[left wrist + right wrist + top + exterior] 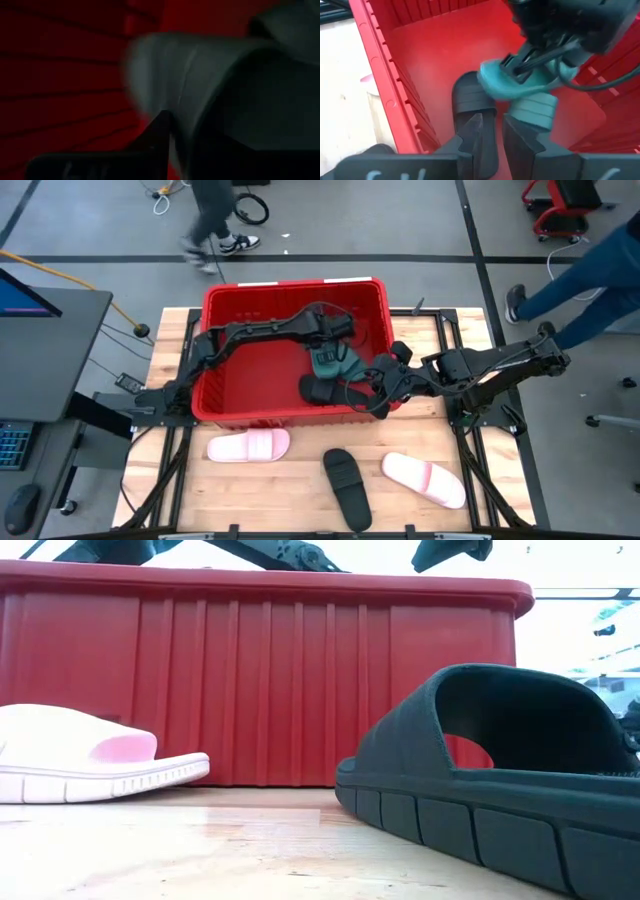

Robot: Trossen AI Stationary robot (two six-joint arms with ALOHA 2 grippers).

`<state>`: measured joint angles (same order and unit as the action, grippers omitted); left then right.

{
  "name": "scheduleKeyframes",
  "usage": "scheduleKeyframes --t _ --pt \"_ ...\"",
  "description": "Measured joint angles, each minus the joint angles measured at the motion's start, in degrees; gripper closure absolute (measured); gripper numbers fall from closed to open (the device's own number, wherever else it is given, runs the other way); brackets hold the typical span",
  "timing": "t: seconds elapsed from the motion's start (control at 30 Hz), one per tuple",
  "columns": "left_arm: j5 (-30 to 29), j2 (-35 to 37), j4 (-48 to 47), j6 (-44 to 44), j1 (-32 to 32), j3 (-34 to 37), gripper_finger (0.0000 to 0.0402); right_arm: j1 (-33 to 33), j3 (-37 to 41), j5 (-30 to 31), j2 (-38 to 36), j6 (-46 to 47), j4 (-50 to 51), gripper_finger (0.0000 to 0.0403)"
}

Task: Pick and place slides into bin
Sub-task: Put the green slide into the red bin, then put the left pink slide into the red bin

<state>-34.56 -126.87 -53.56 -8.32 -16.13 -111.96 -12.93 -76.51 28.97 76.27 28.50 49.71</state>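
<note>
Your low view tells you little about the work: the ribbed front wall of the large red plastic crate (265, 680) fills it, hiding everything inside, and only scraps of the arms poke above its rim. Your left wrist view is nearly all dark, a curved dark green strap filling it against the red wall. From above, the left gripper (333, 340) sits inside the crate over a dark green slide sandal (332, 363); in the right wrist view you can see its fingers (520, 64) clamped together on the edge of that upper green sandal (507, 85), which hangs tilted just above a second dark green sandal (536, 111) lying on the crate floor. The right gripper (385, 388) reaches over the crate's right front corner; its two dark fingers (472, 134) stand a little apart with nothing between them, directly above a black slide sandal (470, 100) lying on the crate floor beside the green pair. Outside the crate, on the wooden table (290, 500), you have a pale pink slide sandal (249, 446) near the front wall, a second black slide sandal (347, 486) in the middle, and another pale pink sandal (424, 479) to its right, all well apart from each other.
</note>
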Motion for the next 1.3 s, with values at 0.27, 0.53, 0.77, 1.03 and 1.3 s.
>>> scheduleKeyframes --t 0.27,0.53,0.77,1.03,1.3 --pt "-0.3 0.0 0.3 -1.7 1.4 0.0 0.0361 0.0 0.0 0.0 0.0 0.0 0.0 0.0323" --pt "2.7 0.0 -0.4 0.2 0.4 0.0 0.0285 0.0 0.0 -0.1 0.0 0.5 0.0 0.0323" --pt "2.7 0.0 -2.8 0.2 2.4 -0.9 0.0220 0.0 0.0 -0.1 0.0 0.4 0.0 0.0323" --pt "-3.5 0.0 -10.4 0.1 7.6 -9.7 0.0192 0.0 0.0 -0.1 0.0 0.4 0.0 0.0323" --pt "-5.2 1.3 -19.6 1.6 13.3 -22.7 0.0197 -3.4 0.0 0.0 -0.1 5.3 4.1 0.0323"
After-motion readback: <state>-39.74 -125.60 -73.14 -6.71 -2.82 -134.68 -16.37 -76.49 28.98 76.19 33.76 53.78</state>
